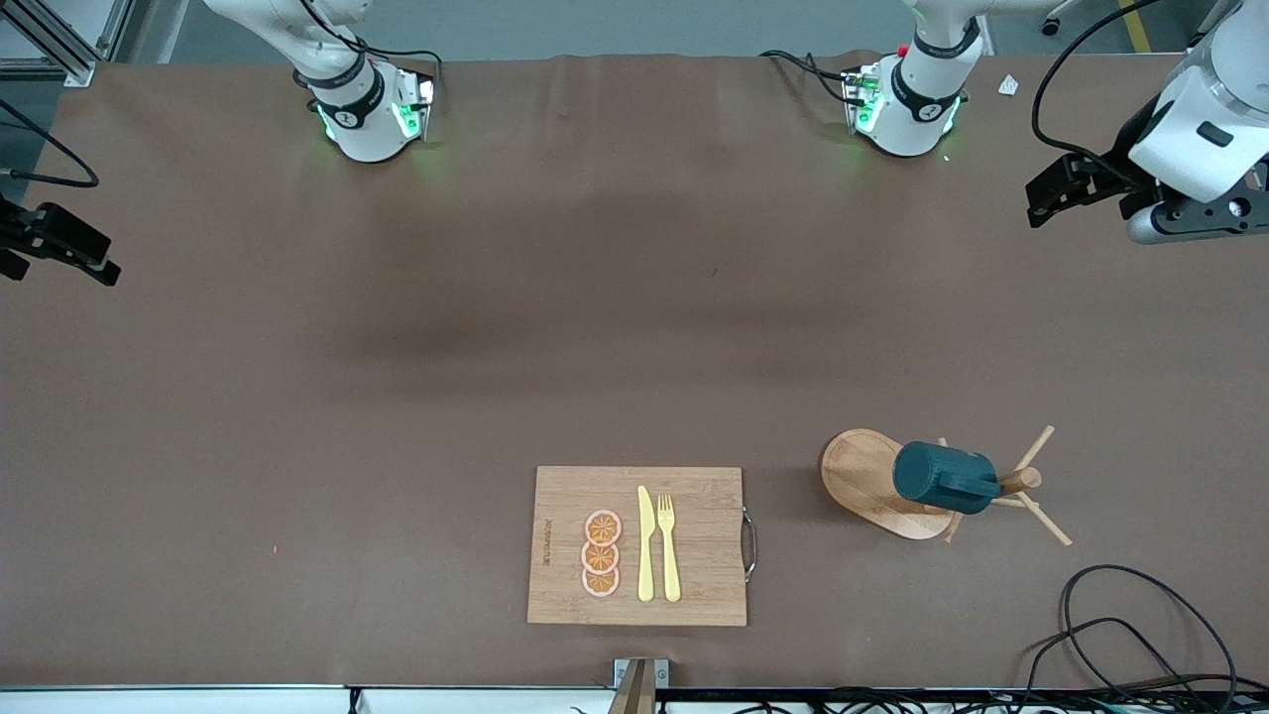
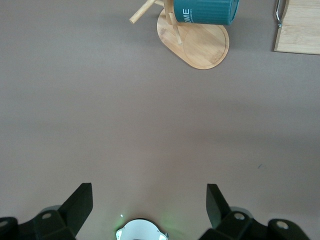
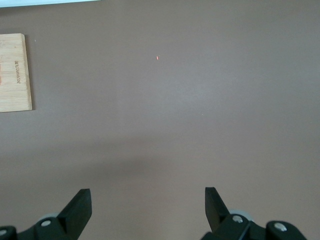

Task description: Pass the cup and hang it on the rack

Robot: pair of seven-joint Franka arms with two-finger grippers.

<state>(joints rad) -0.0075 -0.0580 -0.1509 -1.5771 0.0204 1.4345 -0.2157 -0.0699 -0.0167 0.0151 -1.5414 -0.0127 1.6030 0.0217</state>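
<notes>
The dark teal cup (image 1: 942,477) hangs on its side on a peg of the light wooden rack (image 1: 863,471), which stands toward the left arm's end of the table, near the front camera. The left wrist view shows the cup (image 2: 204,11) over the rack's oval base (image 2: 202,47). My left gripper (image 2: 149,205) is open and holds nothing, high over bare table near its own base; it shows at the left arm's end of the table (image 1: 1066,188). My right gripper (image 3: 148,207) is open too, over bare table at the right arm's end (image 1: 59,248).
A bamboo cutting board (image 1: 694,595) lies beside the rack, toward the right arm's end of the table. It carries orange slices (image 1: 601,553), a yellow knife (image 1: 645,545) and a fork (image 1: 669,545). Black cables (image 1: 1120,635) loop by the corner nearest the front camera, at the left arm's end.
</notes>
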